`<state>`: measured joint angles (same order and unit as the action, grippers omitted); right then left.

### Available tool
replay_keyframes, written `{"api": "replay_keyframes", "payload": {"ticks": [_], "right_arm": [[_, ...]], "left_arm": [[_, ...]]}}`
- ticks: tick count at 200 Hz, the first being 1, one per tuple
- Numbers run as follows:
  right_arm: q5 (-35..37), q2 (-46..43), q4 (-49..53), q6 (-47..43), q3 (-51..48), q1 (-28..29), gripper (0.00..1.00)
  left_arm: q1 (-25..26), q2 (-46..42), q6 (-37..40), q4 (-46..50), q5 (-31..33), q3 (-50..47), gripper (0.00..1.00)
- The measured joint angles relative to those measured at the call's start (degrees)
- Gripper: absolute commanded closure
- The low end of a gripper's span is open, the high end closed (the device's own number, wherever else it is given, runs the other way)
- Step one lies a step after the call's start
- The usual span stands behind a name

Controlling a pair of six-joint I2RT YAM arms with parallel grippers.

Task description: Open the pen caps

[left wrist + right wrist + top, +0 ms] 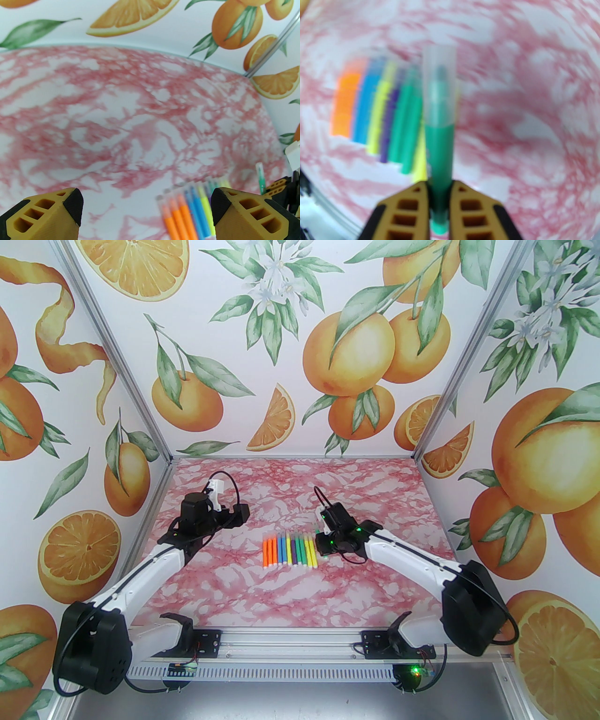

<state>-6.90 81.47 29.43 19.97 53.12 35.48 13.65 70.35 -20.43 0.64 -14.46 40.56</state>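
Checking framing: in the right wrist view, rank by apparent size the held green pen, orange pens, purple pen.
1. held green pen: largest, partly from nearness
2. orange pens
3. purple pen: smallest

— How was the white-and-black left arm [140, 573] set?

— It rose from its base at the near left corner and bent at the elbow, with its black left wrist [199, 514] turned in toward the middle.

— And the yellow-and-black, two-fingered left gripper [145, 206]?

— Its jaws stood wide apart, with nothing between them.

— What about the white-and-black right arm [408, 558]?

— It stretched low from the near right corner toward the centre. Small green lights glowed on its black right wrist [340, 530].

— And the matching yellow-and-black right gripper [440, 187]?

— That one was clamped on a thin green marker [440, 145]. The marker pointed straight out ahead between the fingertips, and its butt end showed behind them.
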Motion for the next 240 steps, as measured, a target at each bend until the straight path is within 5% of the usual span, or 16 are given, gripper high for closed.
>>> {"api": "replay_keyframes", "payload": {"ticks": [104, 240], "right_arm": [[-20.5, 1.9, -18.27, -0.96, -0.15, 1.31, 1.0], [-24.46, 3.34, -22.21, -0.96, 0.46, 2.82, 1.0]], "left_arm": [[4.76, 3.41, -7.85, -3.61, -16.04, 2.6, 0.26], [6.99, 9.9, -12.02, -7.3, -30.86, 5.27, 0.48]]}}
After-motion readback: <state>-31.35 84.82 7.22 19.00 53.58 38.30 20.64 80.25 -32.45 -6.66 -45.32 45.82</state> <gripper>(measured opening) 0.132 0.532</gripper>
